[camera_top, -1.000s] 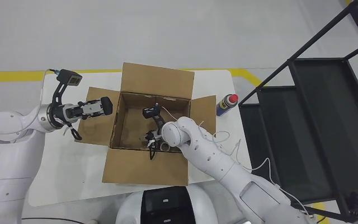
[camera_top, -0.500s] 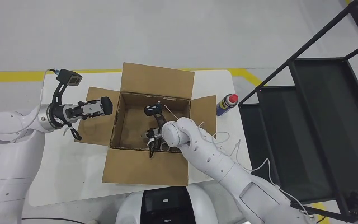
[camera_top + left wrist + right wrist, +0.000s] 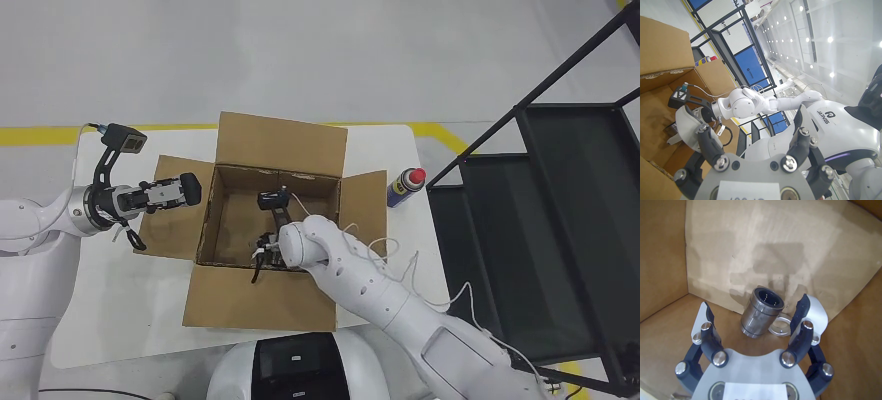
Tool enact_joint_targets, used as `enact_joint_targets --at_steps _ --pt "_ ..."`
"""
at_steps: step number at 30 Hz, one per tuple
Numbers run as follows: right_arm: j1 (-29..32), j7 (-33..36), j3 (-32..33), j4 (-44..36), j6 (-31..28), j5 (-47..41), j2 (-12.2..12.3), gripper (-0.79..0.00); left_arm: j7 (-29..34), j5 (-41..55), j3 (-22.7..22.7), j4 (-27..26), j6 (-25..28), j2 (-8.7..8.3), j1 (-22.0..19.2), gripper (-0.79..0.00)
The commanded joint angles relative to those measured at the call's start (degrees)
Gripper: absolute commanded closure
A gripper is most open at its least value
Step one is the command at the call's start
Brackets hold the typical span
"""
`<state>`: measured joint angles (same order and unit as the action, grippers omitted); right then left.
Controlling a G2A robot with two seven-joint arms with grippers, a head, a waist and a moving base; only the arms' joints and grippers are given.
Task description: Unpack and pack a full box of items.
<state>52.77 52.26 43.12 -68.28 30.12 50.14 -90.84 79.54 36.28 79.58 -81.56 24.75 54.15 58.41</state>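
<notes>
Right wrist: tool (image 3: 755, 302) wide, nr cylinder (image 3: 761, 317)

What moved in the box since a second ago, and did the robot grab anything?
The right hand slid a little toward the left arm's side inside the box. It is open, with the metal cylinder and the ring just ahead of it. It grabbed nothing and let go of nothing. The left hand, open beside the box, the spray can and the box stayed put.

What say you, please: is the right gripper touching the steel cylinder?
Apart: the right wrist view shows box floor between the open right gripper and steel cylinder.
</notes>
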Motion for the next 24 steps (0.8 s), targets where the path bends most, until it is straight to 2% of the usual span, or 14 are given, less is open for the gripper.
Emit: enact_joint_targets --at_steps 1,2,3,5,9,11,12,14,15,19,24 --pt "-0.5 -0.8 -0.2 1.5 0.7 -0.6 -0.4 -0.579 0.0 0.0 0.0 0.0 0.0 0.0 0.0 -0.785" --pt "-0.7 -0.8 -0.3 2.0 1.0 -0.8 -0.6 -0.449 0.0 0.0 0.0 0.0 0.0 0.0 0.0 -0.785" --pt "-0.9 -0.9 -0.4 2.5 1.5 -1.0 -0.7 -0.382 0.0 0.0 0.0 0.0 0.0 0.0 0.0 -0.785" --pt "-1.2 -1.0 -0.3 3.6 2.4 -1.6 -1.1 -0.339 0.0 0.0 0.0 0.0 0.0 0.0 0.0 -0.785" --pt "-1.8 -1.4 -0.4 5.3 3.1 -2.6 -1.6 -0.326 0.0 0.0 0.0 0.0 0.0 0.0 0.0 -0.785" --pt "-2.0 -1.6 -0.4 6.0 3.4 -2.7 -1.8 -0.268 0.0 0.0 0.0 0.0 0.0 0.0 0.0 -0.785" --pt "-2.2 -1.7 -0.6 6.3 3.6 -2.7 -2.0 -0.228 0.0 0.0 0.0 0.0 0.0 0.0 0.0 -0.785" --pt "-2.4 -1.8 -0.7 6.9 4.3 -2.9 -2.2 -0.055 0.0 0.0 0.0 0.0 0.0 0.0 0.0 -0.785" --pt "-2.4 -2.1 -0.6 7.1 4.5 -3.0 -2.3 -0.009 0.0 0.0 0.0 0.0 0.0 0.0 0.0 -0.785" --pt "-2.2 -2.9 -0.4 6.2 4.9 -2.0 -2.3 0.0 0.0 0.0 0.0 0.0 0.0 0.0 0.0 -0.785" --pt "-0.1 -5.4 0.2 0.4 4.7 1.9 -1.6 0.0 0.0 0.0 0.0 0.0 0.0 0.0 0.0 -0.785"
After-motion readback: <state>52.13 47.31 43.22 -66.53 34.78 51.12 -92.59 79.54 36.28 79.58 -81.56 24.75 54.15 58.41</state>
